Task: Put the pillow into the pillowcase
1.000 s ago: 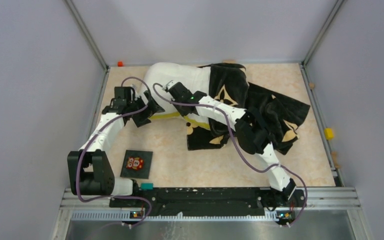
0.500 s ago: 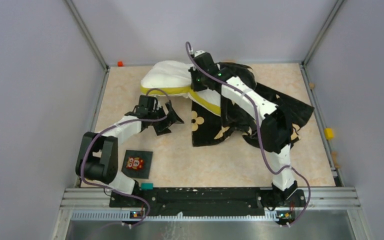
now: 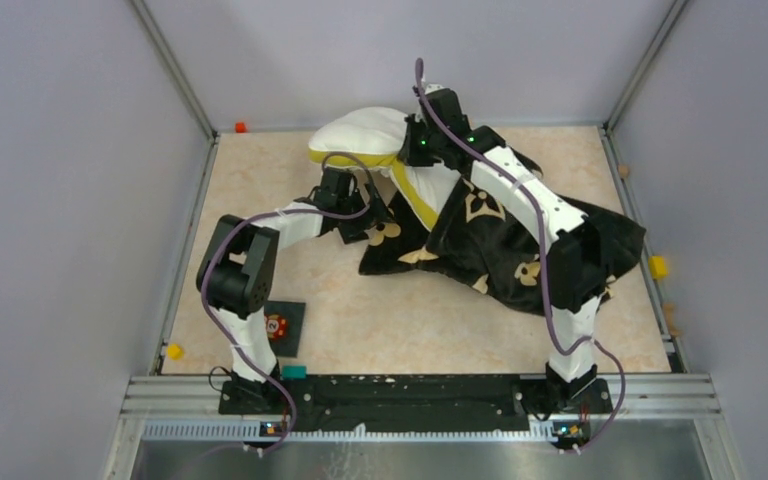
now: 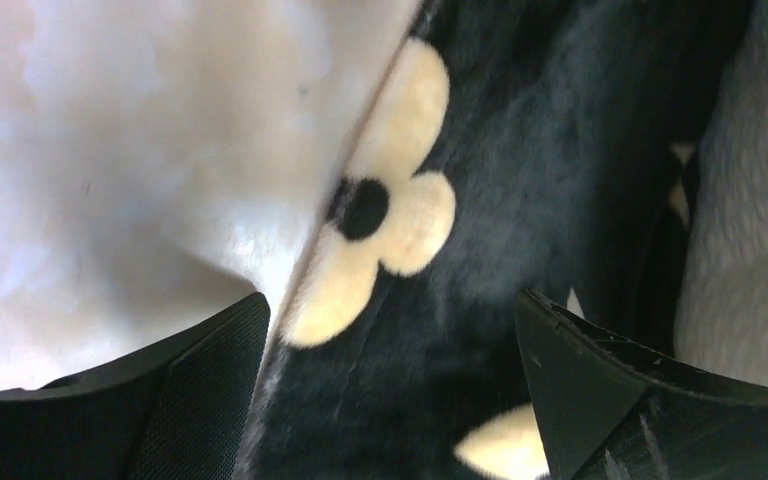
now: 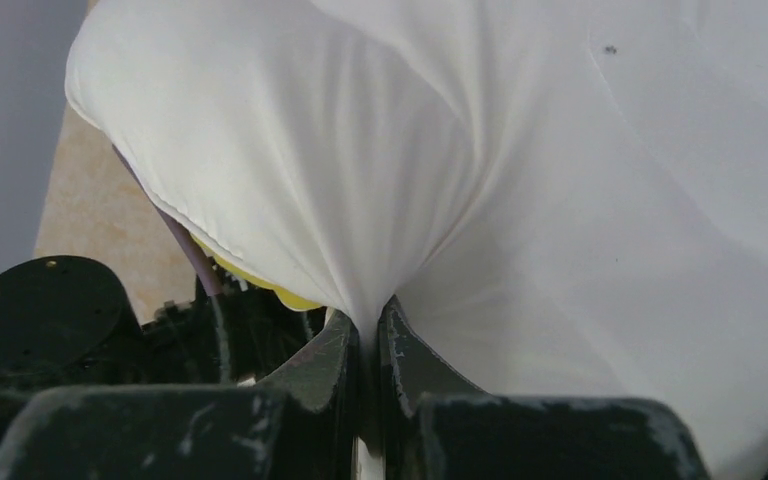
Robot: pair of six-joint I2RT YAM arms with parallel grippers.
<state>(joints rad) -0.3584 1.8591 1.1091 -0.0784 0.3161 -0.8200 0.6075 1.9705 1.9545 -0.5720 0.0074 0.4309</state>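
Observation:
The white pillow point(image 3: 365, 135) with its yellow band point(image 3: 415, 195) is raised at the back middle, its right end inside the mouth of the black flowered pillowcase point(image 3: 505, 245). My right gripper point(image 3: 418, 150) is shut on a pinch of the pillow's white cover, seen bunched between its jaws in the right wrist view point(image 5: 370, 320). My left gripper point(image 3: 372, 215) is open at the pillowcase's left edge. In the left wrist view point(image 4: 390, 300) its jaws stand wide apart over the black fabric point(image 4: 520, 180) beside a cream flower point(image 4: 380, 210).
The owl card point(image 3: 275, 325) lies near the left arm's base. Small yellow blocks sit at the table's left edge point(image 3: 173, 351) and right edge point(image 3: 657, 267), and a red one point(image 3: 241, 127) in the back left corner. Grey walls enclose the table on three sides.
My right gripper has carried the pillow up and toward the back, and the pillowcase has stayed roughly where it was. My left gripper has moved right, from the bare table to the pillowcase's edge.

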